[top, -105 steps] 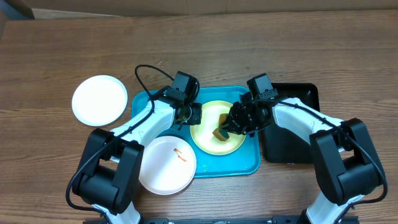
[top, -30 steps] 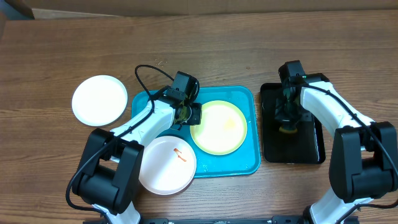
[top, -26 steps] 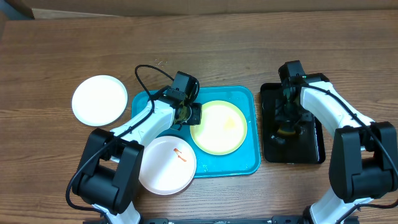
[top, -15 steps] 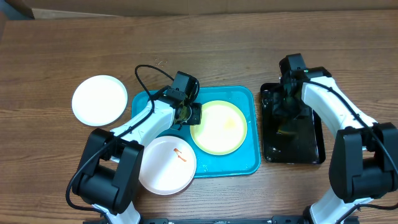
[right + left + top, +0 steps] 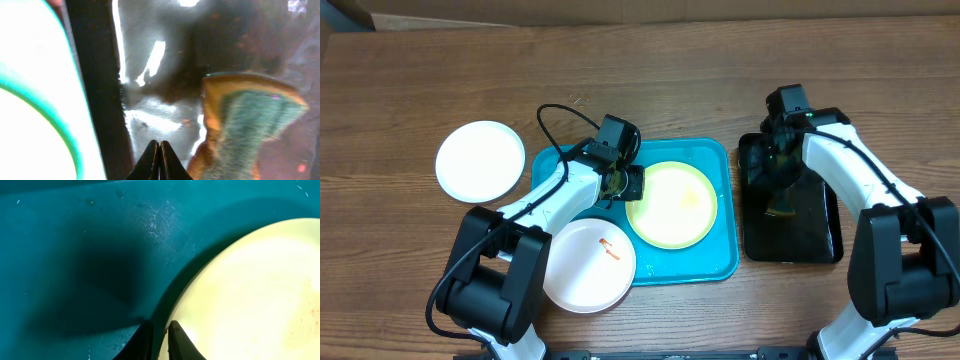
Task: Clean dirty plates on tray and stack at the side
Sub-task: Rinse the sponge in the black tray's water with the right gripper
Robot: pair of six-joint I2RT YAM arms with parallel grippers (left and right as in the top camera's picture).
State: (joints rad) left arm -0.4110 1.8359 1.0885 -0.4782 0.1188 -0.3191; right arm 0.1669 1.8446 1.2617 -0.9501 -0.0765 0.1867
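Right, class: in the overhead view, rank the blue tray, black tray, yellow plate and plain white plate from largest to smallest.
1. blue tray
2. black tray
3. yellow plate and plain white plate: they look about the same size, so no ranking between them.

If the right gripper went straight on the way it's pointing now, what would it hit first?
Probably the glossy floor of the black tray, close beside the sponge rather than on it. The right gripper, jaws shut, points down at that floor; depth is unclear.
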